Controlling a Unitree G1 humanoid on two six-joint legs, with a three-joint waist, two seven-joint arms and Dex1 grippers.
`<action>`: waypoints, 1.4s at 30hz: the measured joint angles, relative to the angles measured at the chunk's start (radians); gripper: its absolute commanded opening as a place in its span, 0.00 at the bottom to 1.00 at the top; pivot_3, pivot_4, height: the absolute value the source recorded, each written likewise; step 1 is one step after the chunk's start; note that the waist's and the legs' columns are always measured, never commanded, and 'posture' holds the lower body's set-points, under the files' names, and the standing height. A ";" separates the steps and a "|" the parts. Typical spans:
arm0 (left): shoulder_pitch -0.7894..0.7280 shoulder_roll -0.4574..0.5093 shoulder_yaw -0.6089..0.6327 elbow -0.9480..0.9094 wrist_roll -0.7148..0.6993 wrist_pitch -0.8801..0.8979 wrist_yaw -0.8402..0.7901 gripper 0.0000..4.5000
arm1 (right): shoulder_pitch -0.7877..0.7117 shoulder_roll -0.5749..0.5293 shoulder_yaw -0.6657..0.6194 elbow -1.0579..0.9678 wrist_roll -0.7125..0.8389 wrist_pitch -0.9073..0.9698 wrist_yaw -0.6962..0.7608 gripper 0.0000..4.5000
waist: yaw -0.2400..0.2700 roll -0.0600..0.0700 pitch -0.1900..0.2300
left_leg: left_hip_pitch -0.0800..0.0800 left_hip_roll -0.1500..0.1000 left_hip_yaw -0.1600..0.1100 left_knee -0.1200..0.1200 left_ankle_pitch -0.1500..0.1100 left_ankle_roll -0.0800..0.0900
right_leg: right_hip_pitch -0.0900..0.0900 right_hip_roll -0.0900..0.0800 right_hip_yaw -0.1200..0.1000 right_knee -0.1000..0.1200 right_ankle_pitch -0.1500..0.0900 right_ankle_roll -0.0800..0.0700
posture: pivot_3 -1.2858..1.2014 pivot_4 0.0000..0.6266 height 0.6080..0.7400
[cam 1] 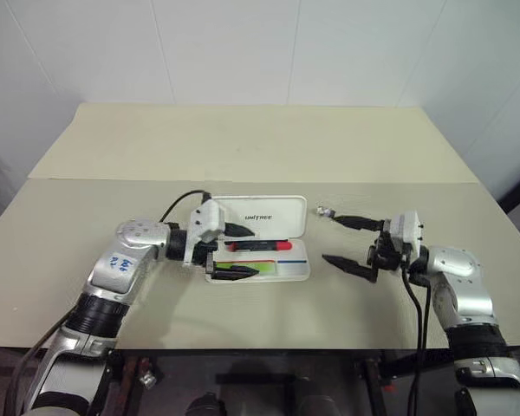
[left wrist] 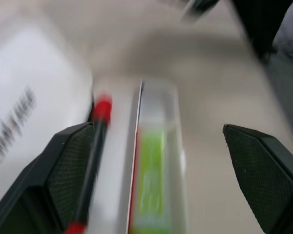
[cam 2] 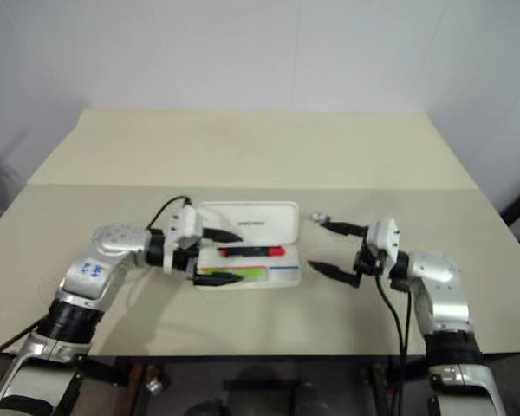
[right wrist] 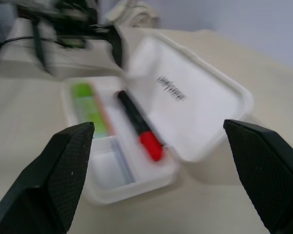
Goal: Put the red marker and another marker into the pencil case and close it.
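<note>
**Both markers in, lid still up**

Table (cam 1: 260, 152) carries the pencil case (cam 1: 262, 234) mid-frame: light, stiff, slick plastic; push its raised lid by the far edge. Red marker (cam 1: 260, 246) and green marker (cam 1: 238, 268) lie inside. Left end effector (cam 1: 236, 251) and right end effector (cam 1: 345, 242) gape empty.

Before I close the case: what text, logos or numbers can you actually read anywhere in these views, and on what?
"UNITREE": dark lettering inside the open lid of the pencil case.
Blue handwritten marks on a white sticker on the left forearm: too small to read.
The lid lettering is there again in the left wrist view and the right wrist view, too blurred to read.
No readable text on the red marker, the green marker or the table.
</note>
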 measured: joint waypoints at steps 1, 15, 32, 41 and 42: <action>0.029 0.018 0.031 -0.029 -0.024 -0.007 -0.009 1.00 | -0.035 0.001 0.001 0.044 -0.030 -0.026 -0.033 1.00 | -0.003 0.000 0.000 | 0.001 0.000 0.001 0.000 0.000 0.000 | 0.000 0.000 0.001 0.000 0.000 0.000 | 0.52 0.24 1.00; 0.252 0.064 0.272 -0.200 -0.186 -0.012 0.039 1.00 | -0.516 0.026 0.116 0.751 -0.387 -0.203 -0.268 1.00 | -0.027 0.002 0.001 | -0.001 0.000 0.001 -0.001 -0.001 0.002 | 0.000 0.000 0.001 0.001 0.000 0.001 | 0.52 0.24 1.00; 0.456 0.207 0.472 -0.300 -0.364 0.057 0.011 1.00 | -0.657 0.126 0.148 0.994 -0.521 -0.063 -0.347 1.00 | -0.071 0.003 0.002 | 0.001 0.000 0.002 -0.011 0.000 -0.001 | 0.000 0.000 0.000 -0.003 0.000 0.000 | 0.52 0.24 1.00; 0.481 0.223 0.513 -0.319 -0.377 0.063 0.028 1.00 | -0.679 0.188 0.117 0.998 -0.525 0.036 -0.428 1.00 | -0.086 0.002 0.001 | 0.001 0.000 0.001 -0.012 0.001 -0.001 | 0.000 0.000 0.000 -0.003 0.000 0.000 | 0.52 0.24 1.00; 0.482 0.223 0.513 -0.322 -0.377 0.063 0.031 1.00 | -0.681 0.190 0.120 0.998 -0.530 0.045 -0.429 1.00 | -0.086 0.002 0.001 | 0.001 0.000 0.001 -0.012 0.001 -0.001 | 0.000 0.000 0.000 -0.003 0.000 0.000 | 0.52 0.24 1.00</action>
